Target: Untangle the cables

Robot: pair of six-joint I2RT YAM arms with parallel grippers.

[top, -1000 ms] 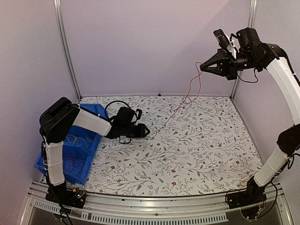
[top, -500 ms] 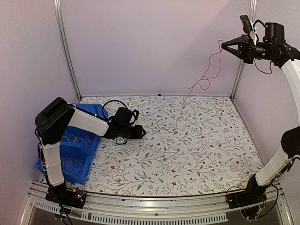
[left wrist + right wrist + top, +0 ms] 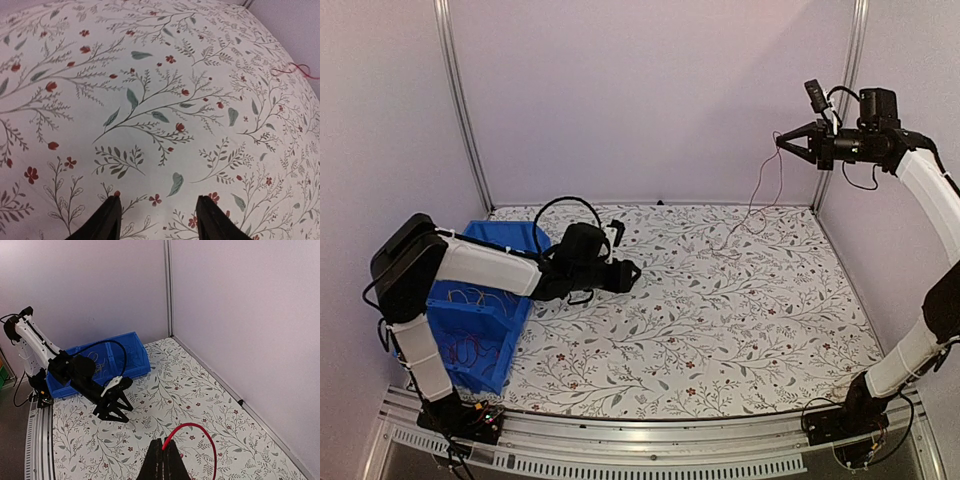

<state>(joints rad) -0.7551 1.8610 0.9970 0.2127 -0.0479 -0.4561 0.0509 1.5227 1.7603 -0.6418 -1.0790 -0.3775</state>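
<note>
My right gripper (image 3: pixel 783 139) is raised high near the back right post and is shut on a thin red cable (image 3: pixel 765 183). The cable hangs down from it, and its lower end lies on the floral table near the back. In the right wrist view the shut gripper (image 3: pixel 165 446) pinches the cable, which arcs to the right (image 3: pixel 200 426). My left gripper (image 3: pixel 632 272) is open and empty, low over the table. Its fingertips (image 3: pixel 111 216) frame bare cloth, with the red cable (image 3: pixel 295 70) far off. More thin cables (image 3: pixel 470 300) lie in the blue bin.
The blue bin (image 3: pixel 505 232) stands at the table's left edge, beside my left arm, and also shows in the right wrist view (image 3: pixel 131 356). Walls and metal posts close in the back and sides. A rail runs along the near edge.
My right gripper moved to the right with the red cable, then dropped back a little to the left. The cable's lower end slid away from my left gripper towards the back. My left elbow swung left.
</note>
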